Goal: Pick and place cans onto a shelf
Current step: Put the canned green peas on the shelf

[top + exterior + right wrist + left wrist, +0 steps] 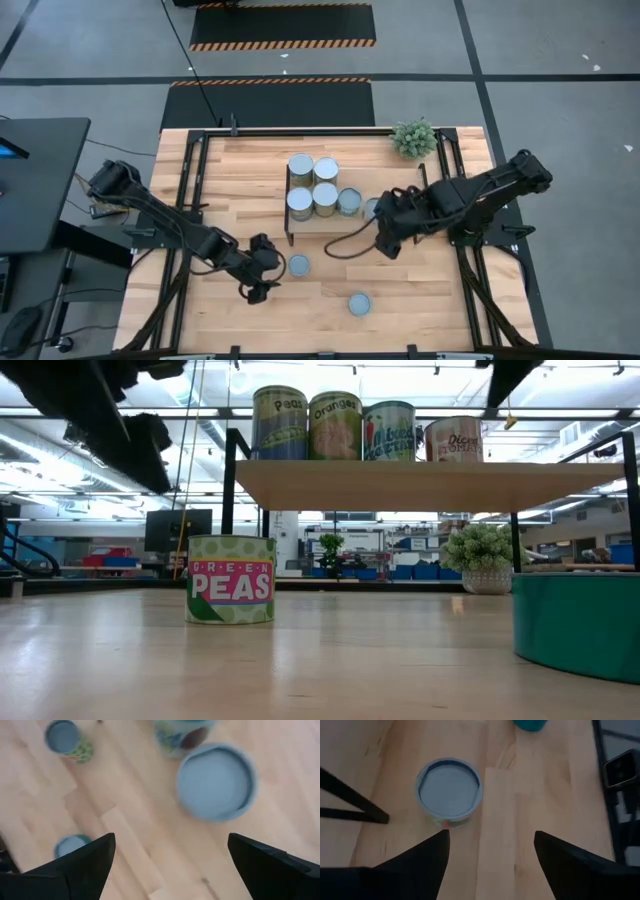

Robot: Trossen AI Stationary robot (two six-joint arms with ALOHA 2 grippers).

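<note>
Four labelled cans (312,184) with pale round tops stand clustered on the light-wood shelf (330,222), two more just to their right. A green-peas can (298,265) stands on the table just in front of the shelf. The left gripper (266,276), beside that can, has fingers apart and empty. The right gripper (385,222), by the shelf's right end, is spread wide over a can (216,781), holding nothing.

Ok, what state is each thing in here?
Left tool: open, empty, short of the peas can.
Right tool: open, empty, by the shelf.
Peas can: upright on the table, not held.
Teal can: upright on the table, not held.
Shelf cans: upright on the shelf.
</note>
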